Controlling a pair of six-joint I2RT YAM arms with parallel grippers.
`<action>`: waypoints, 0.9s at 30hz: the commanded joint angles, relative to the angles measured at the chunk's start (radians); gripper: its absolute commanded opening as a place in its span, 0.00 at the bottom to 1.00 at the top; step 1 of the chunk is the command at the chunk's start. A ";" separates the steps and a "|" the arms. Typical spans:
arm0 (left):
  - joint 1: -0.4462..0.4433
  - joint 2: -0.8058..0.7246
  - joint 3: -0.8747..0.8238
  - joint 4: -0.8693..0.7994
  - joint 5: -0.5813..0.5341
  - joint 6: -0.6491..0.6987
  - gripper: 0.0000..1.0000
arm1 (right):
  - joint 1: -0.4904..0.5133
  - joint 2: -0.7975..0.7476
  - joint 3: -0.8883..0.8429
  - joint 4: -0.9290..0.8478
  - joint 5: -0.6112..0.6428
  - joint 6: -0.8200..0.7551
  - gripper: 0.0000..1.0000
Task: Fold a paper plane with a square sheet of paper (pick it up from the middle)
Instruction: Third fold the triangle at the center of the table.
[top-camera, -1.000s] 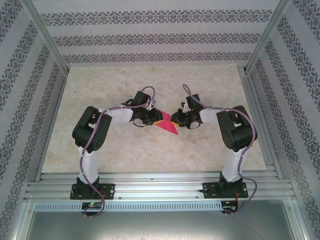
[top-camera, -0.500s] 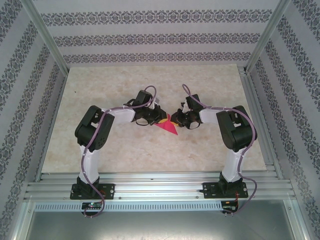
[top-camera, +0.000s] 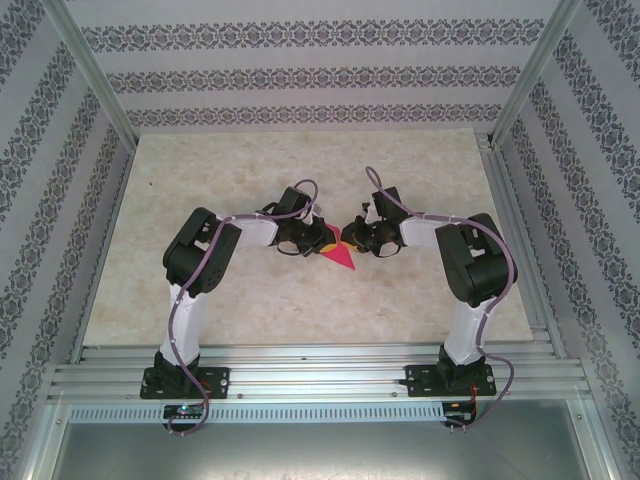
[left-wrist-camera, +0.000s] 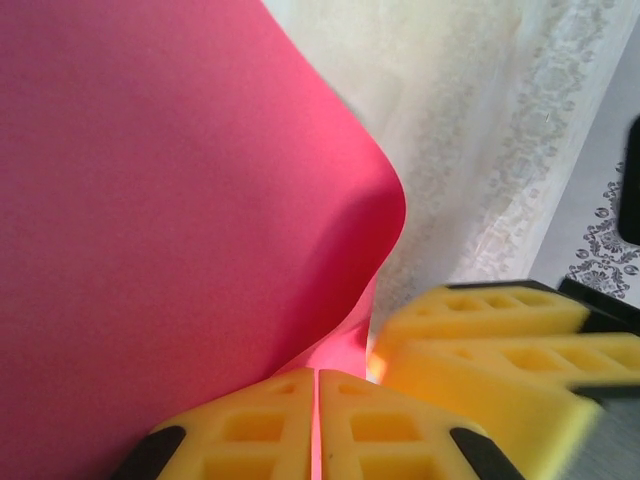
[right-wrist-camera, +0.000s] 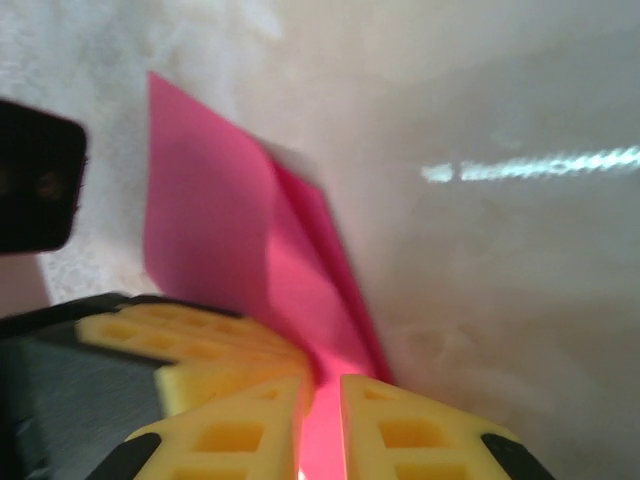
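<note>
Two claws meet over the middle of the bench (top-camera: 250, 180). The left claw (top-camera: 318, 240), a second ago a little wider and farther to the left, has drawn in beside its partner and pinched shut on the pink paper sheet (top-camera: 342, 260). The right claw (top-camera: 352, 238) is part open around the same sheet, its opening unchanged. With the left side now held, the half-made fold looks ready for a crease to be pressed or pulled tight. It is a pointed wedge so far, not yet a finished dart.

From above, the paper is a small pink triangle poking out below the two claws, its tip aimed at the near edge. Whether that tip rests on the bench cannot be told.

The left wrist camera adds what the overhead hides: a broad, smooth panel of paper curving up from the closed yellow pads, with the right claw's fingers (left-wrist-camera: 480, 320) just beside.

The right wrist camera shows layered flaps and a straight crease running down into its own pads.
</note>
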 joint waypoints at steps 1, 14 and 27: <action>-0.008 0.008 0.017 -0.078 -0.050 0.041 0.12 | 0.026 -0.078 -0.023 -0.003 -0.059 -0.021 0.18; -0.009 0.019 0.026 -0.075 -0.034 0.048 0.11 | 0.023 0.013 -0.120 0.050 -0.070 -0.019 0.16; -0.008 0.018 0.029 -0.078 -0.039 0.050 0.11 | 0.014 -0.118 -0.180 0.051 -0.045 -0.014 0.15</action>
